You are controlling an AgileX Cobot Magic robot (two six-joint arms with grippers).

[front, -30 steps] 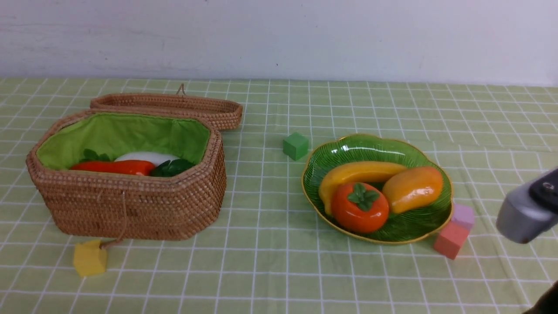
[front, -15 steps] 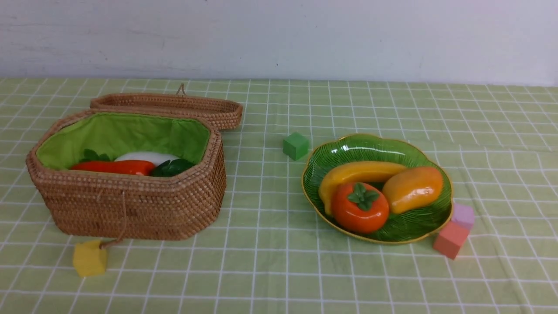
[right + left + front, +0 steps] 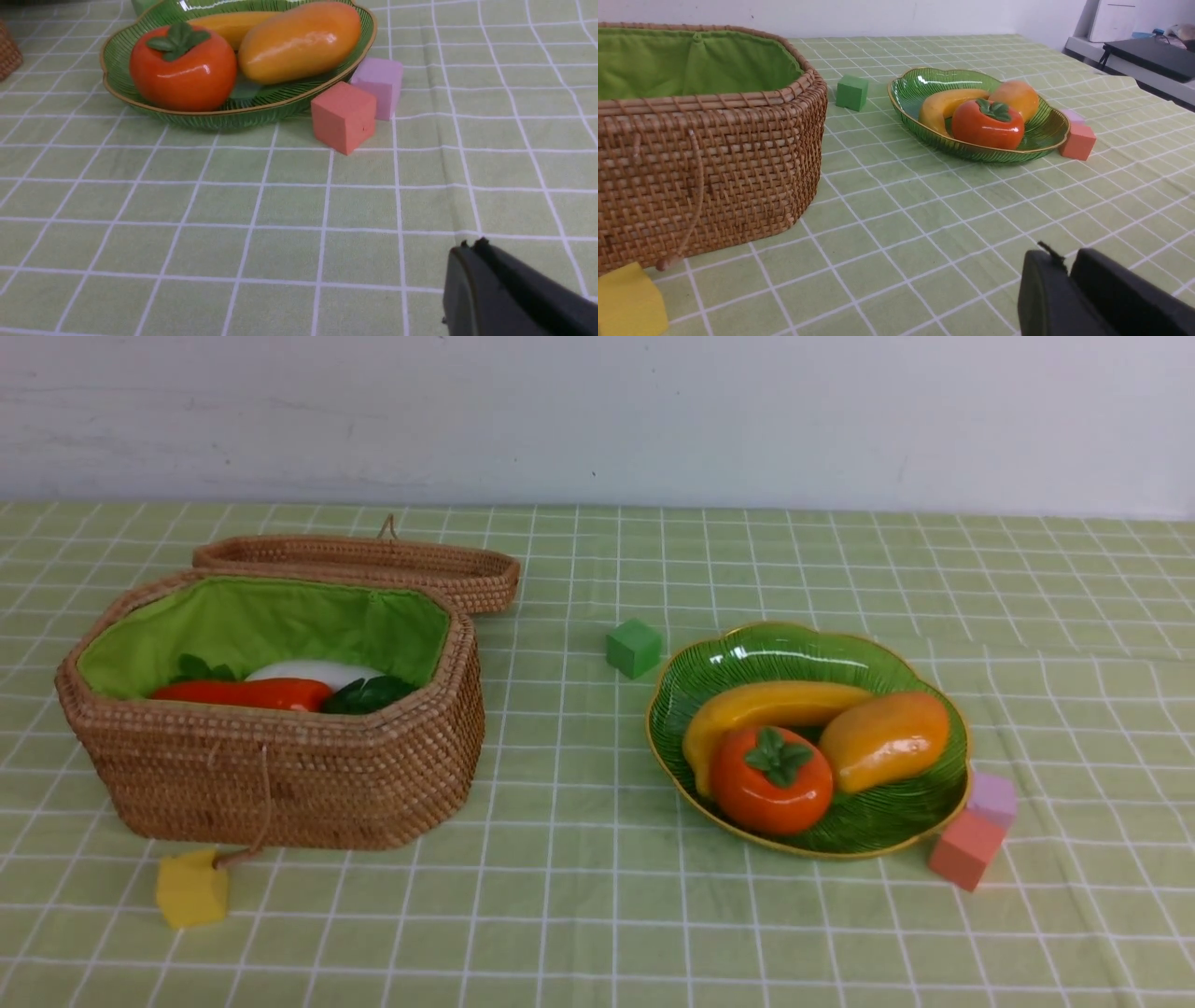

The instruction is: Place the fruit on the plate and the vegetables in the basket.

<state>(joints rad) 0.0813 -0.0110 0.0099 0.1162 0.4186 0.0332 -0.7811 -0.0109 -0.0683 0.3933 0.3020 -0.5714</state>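
A green checked tablecloth runs back to a pale wall and fills most of the front view.

Nearest, low in the frame, a yellow foam cube sits at lower left, touching the cord that hangs from the basket. A red cube and a lilac cube sit at lower right, just beside the plate's rim.

In the middle band, the wicker basket stands at left with its lid folded back behind it. Inside lie the carrot, the white radish and a dark shape that is probably the eggplant.

At right centre, the green leaf plate holds the persimmon in front, the banana behind it and the mango to their right. A green cube sits just beyond the plate's left edge.

Neither arm appears in the front view. The left gripper and right gripper each show only dark finger ends in the lower right corner of their wrist views, holding nothing; the left is slightly open, while the right is closed.

The sorting looks finished, so I judge that no further pick is needed; at most the arms settle at rest.
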